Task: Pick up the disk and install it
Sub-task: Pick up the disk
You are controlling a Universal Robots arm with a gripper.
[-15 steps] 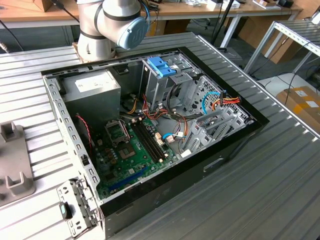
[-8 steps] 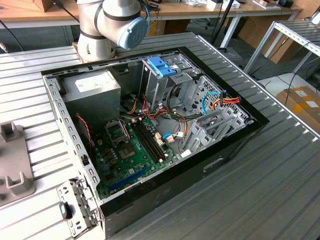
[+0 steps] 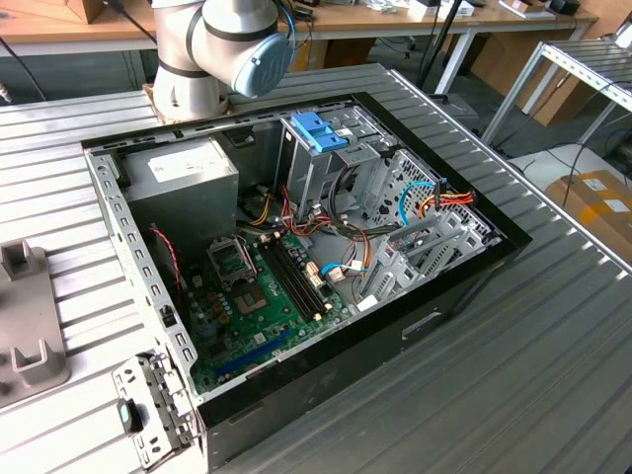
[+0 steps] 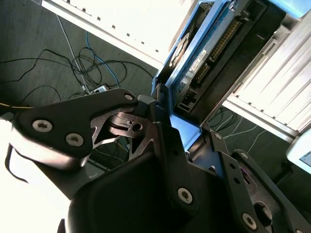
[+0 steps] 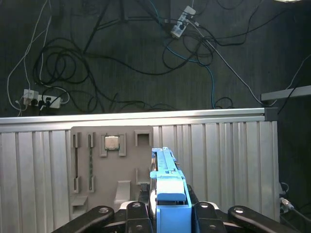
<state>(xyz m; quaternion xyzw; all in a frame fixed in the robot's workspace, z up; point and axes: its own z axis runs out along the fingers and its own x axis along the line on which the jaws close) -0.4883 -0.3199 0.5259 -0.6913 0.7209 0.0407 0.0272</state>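
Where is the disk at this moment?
In the first wrist view, the disk sits edge-on in the gripper, with the slatted table and grey fixture plate behind it.

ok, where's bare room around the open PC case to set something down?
Bare ribbed table on the exterior view's right of the PC case and nearer the camera. That view's left holds a grey fixture. Inside, cables crowd the drive cage. The hand holds the disk.

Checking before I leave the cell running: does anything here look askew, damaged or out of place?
Nothing looks damaged or spilled. The hand is shut on the disk, held on edge in both wrist views. In the exterior view, loose cables sprawl over the board inside the open computer case, untidy but not clearly wrong.
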